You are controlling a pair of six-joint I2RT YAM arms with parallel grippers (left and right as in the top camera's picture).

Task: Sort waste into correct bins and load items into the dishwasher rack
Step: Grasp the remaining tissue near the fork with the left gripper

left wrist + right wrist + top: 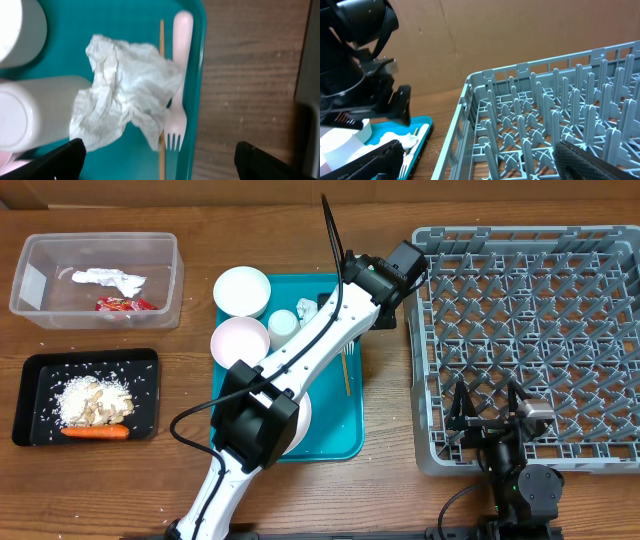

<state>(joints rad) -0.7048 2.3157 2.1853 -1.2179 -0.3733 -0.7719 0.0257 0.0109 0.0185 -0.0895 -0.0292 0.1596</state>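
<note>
My left hand (160, 162) hangs wide open over the teal plastic serving tray (125, 20), with nothing between its fingers. Below it a crumpled white paper napkin (125, 90) lies on the tray, partly covering a white plastic fork (179, 75) and a thin wooden stick (162, 45), and up against a small white cup (35, 115). My right hand (480, 165) is also wide and empty, over a near corner of the large grey plastic dishwasher rack (545, 115). At the desk's (390, 490) far side from the rack, the clear plastic tub (25, 300) holds another napkin (110, 278) and a small red wrapper (125, 304). The shallow black tray (35, 380) holds beige crumbs (92, 400) and an orange carrot (95, 432).
</note>
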